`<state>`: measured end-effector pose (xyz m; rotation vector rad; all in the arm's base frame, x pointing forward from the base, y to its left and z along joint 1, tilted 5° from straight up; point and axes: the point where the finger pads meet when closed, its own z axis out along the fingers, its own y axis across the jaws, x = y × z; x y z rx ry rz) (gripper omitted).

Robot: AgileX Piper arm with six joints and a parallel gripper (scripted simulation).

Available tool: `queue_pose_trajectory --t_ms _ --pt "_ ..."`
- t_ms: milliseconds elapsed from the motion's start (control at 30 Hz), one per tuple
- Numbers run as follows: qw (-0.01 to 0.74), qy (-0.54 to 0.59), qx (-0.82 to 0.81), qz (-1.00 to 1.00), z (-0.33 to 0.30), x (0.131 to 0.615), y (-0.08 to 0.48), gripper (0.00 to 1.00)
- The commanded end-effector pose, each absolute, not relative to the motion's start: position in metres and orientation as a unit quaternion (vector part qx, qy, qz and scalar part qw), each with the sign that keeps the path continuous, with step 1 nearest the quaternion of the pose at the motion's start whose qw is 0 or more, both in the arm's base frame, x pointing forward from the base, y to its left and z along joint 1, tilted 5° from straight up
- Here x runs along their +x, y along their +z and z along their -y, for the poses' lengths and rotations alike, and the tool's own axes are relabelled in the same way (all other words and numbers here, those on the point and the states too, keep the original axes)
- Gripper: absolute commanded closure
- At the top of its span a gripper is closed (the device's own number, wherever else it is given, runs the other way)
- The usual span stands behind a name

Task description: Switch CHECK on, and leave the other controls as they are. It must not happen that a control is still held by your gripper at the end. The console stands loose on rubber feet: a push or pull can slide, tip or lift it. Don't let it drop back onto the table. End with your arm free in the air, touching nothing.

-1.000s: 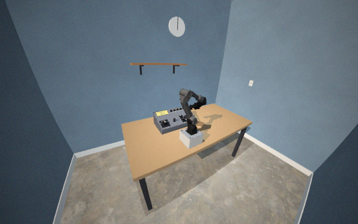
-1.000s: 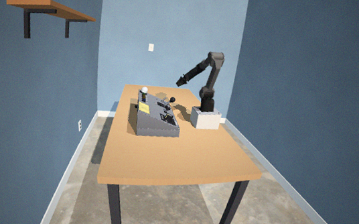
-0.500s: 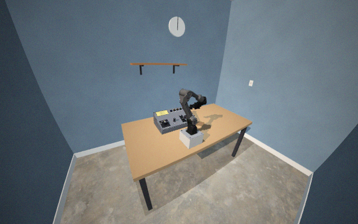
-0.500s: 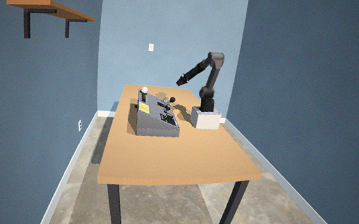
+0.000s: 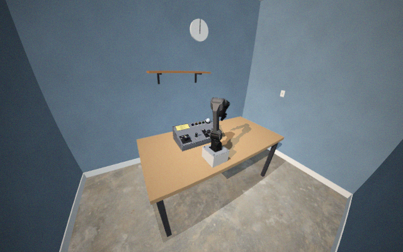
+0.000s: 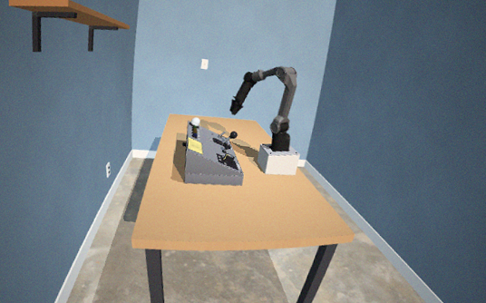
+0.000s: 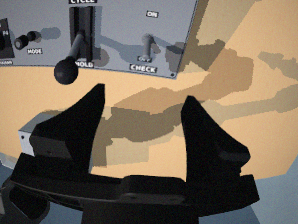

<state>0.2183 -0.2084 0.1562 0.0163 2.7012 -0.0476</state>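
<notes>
While it hangs above the table short of the console (image 7: pixel 120 10), hand (image 7: pixel 143 119) fully wide, nothing held, CHECK switch (image 7: pixel 149 48) untouched

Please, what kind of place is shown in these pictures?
Probably a small test room or workshop corner: plain blue walls, a bare concrete floor, and one wooden table carrying a grey sloped control console and a dark robot arm on a white box base.

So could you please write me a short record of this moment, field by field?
console: grey sloped box on the table
CHECK toggle: small lever near the panel's corner, ON marked above it
CYCLE lever: black ball handle, beside CHECK
gripper: jaws open, empty, above the table short of the console
contact: none
</notes>
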Motion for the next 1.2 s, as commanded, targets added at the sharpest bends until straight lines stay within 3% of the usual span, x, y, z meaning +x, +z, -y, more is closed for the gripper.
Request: queue_pose_trajectory --t_ms 0,1167 --pt "0.219 -0.018 0.005 -0.976 0.2085 0.2183 0.1566 0.06" --pt "0.218 -0.018 0.005 -0.976 0.2089 0.2146 0.1549 0.06"
